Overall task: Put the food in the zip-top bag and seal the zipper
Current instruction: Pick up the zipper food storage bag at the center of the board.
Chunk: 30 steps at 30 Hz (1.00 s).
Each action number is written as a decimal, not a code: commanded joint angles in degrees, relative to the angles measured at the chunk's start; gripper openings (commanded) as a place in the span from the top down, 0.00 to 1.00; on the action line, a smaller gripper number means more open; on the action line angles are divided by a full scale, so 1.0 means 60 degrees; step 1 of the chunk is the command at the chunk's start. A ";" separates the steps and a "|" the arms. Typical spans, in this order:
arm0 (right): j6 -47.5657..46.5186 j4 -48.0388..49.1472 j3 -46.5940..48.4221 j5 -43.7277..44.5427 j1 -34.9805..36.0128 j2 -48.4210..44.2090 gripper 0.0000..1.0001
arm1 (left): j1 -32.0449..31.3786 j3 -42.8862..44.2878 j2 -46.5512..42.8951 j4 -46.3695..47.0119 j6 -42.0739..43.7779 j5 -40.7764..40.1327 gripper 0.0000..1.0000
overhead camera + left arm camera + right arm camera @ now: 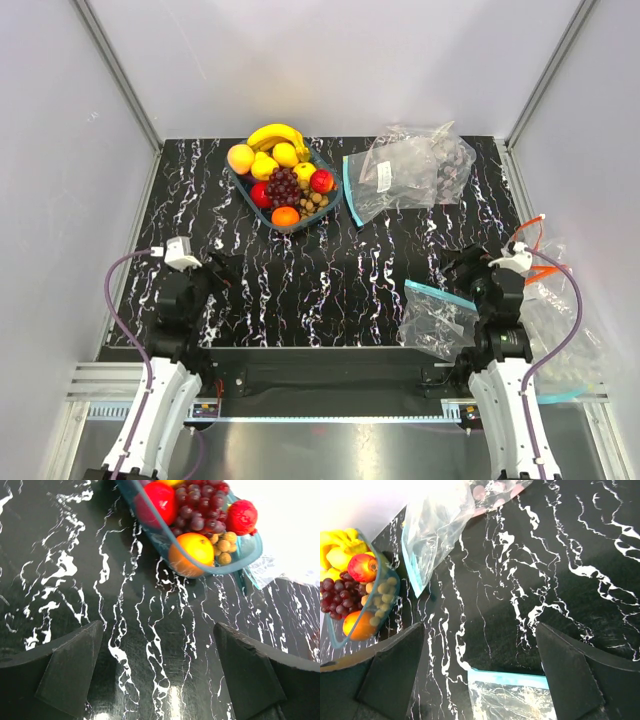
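Observation:
The food (pixel 283 183) lies heaped in a teal bowl (pixel 290 224) at the back middle: banana, yellow fruits, red apples, grapes, nuts, an orange. The left wrist view shows the orange (pixel 192 552), grapes (pixel 200 507) and nuts (pixel 224 542). The zip-top bag (pixel 405 172) lies right of the bowl, its light-blue zipper (pixel 351 190) facing the bowl; it also shows in the right wrist view (pixel 437 525). My left gripper (pixel 222 268) (pixel 157 626) is open and empty over bare table. My right gripper (pixel 462 268) (pixel 480 625) is open and empty.
A smaller wrinkled clear bag (pixel 437 320) with a blue strip lies at the near right, just under my right gripper (pixel 512 702). More clear plastic (pixel 570 340) and orange zipper strips hang off the table's right edge. White walls close in the table.

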 commanded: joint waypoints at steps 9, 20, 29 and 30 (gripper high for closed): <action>-0.1010 0.0856 0.2021 -0.1240 0.0018 0.3350 0.00 | -0.0386 -0.0010 0.0957 0.1488 -0.0016 0.1054 0.01; -0.1261 0.1237 0.4775 -0.1753 0.0033 0.7104 0.00 | -0.2423 0.0503 0.1937 0.1444 0.0379 -0.0602 0.01; -0.1422 0.1280 0.7280 -0.1446 0.0033 1.0458 0.00 | -0.2717 0.0620 0.2129 0.1445 0.0453 -0.0676 0.01; -0.1364 0.1339 0.7456 -0.1490 0.0033 1.1013 0.00 | -0.2746 0.0620 0.2129 0.1459 0.0467 -0.0690 0.01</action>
